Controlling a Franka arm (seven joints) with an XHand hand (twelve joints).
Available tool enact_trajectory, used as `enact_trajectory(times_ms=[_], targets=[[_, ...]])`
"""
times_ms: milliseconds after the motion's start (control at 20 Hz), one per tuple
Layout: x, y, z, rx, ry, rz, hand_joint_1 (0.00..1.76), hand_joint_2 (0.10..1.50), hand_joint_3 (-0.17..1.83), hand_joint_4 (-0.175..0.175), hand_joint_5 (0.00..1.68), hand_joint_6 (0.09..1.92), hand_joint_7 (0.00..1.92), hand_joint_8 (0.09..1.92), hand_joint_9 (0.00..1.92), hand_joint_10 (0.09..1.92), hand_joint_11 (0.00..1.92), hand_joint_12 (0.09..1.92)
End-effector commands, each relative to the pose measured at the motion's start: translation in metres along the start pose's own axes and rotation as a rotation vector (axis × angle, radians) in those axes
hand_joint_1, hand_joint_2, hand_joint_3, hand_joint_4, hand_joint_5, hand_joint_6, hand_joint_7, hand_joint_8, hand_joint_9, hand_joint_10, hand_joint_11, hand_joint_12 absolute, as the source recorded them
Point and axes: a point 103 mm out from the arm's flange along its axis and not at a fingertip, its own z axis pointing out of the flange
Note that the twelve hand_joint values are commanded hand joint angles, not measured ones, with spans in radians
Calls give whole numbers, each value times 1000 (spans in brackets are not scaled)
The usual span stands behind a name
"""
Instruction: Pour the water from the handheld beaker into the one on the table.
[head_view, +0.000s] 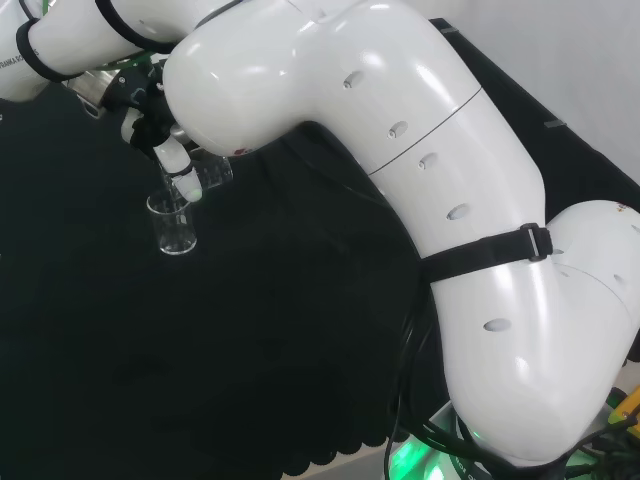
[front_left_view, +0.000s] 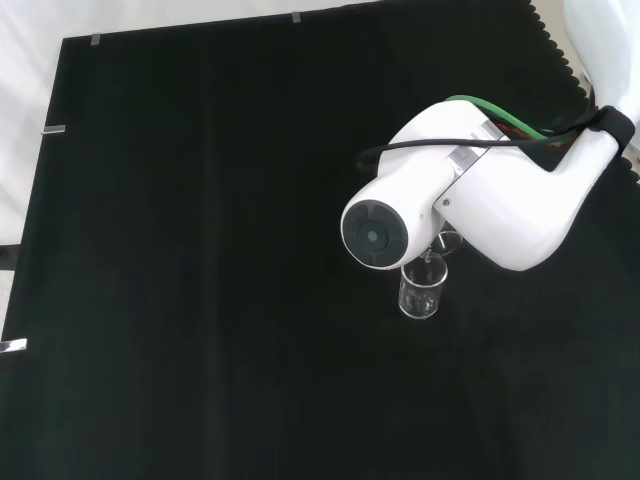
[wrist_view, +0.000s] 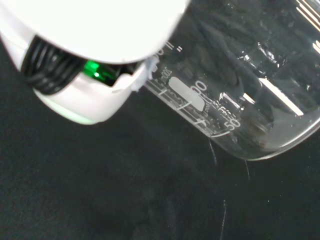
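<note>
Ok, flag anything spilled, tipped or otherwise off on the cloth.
Nothing stands out. The handheld beaker is tilted above the upright table beaker, as pouring requires, and the black cloth around it shows no puddle.

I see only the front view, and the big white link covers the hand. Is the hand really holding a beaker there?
Observer: Yes. In the head view the hand grips a clear handheld beaker, left of the arm's links.
Operator: Is it upright or tilted?
Observer: Tilted. In the wrist view the handheld beaker lies slanted, its printed scale running at an angle.
Operator: Where is it relative to the beaker on the table?
Observer: In the head view it is above and slightly right of the table beaker, its lower end near that rim.
Operator: Is water flowing?
Observer: I cannot tell; no stream shows clearly.
</note>
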Motion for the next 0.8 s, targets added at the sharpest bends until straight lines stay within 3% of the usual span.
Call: enact_trajectory(times_ms=[50,800], targets=[[1,-1,-1,-1,-7,3,1449,462,937,-175,1243,667,1460,527,1345,845,1025,841],[1,-3,-2,11,-28,18,1450,463,936,-175,1244,665,1461,525,1345,844,1026,838]])
